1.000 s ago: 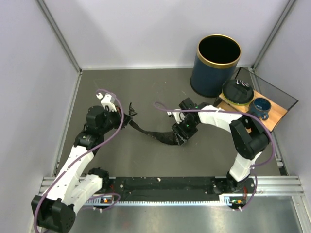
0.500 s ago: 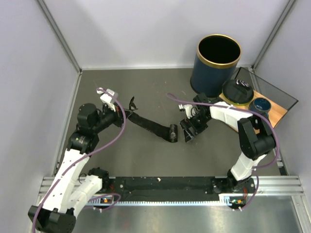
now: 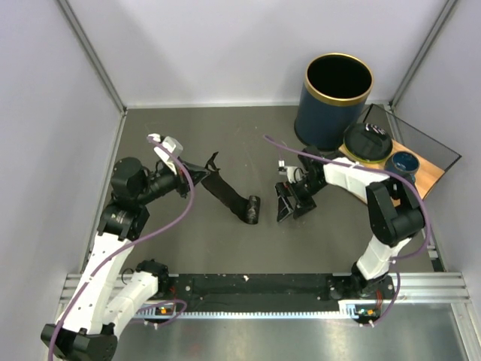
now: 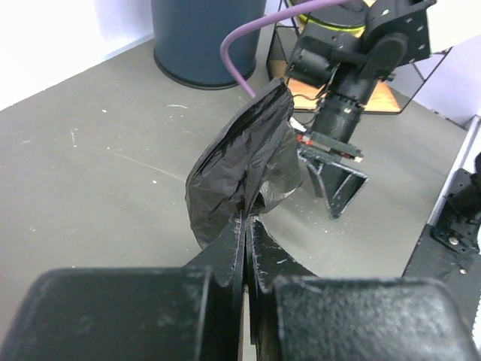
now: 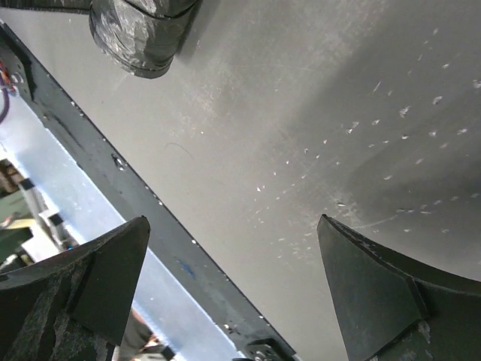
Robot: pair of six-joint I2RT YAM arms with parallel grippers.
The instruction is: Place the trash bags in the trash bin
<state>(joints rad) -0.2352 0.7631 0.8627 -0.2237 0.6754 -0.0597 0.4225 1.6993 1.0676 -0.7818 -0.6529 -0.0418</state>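
The trash bags are a thin black film strip [image 3: 225, 189] running from my left gripper [image 3: 200, 171] down to a small black roll [image 3: 252, 210] on the table. In the left wrist view the crinkled film [image 4: 244, 162] bunches up just beyond my left gripper [image 4: 249, 222], which is shut on its near end. My right gripper [image 3: 285, 201] stands open just right of the roll, apart from it. In the right wrist view nothing lies between its fingers, only bare table, and the roll [image 5: 143, 34] sits at the top left. The navy, gold-rimmed trash bin [image 3: 337, 101] stands upright at the back right.
A wire-framed wooden tray [image 3: 421, 177] at the right edge carries a round black lidded container [image 3: 367, 143] and a small blue mug [image 3: 403, 164]. A black rail [image 3: 255, 286] runs along the near edge. White walls enclose the table on three sides.
My right gripper let go of the roll end and opened wide. My left gripper kept hold of the film and dragged it and the roll leftward.
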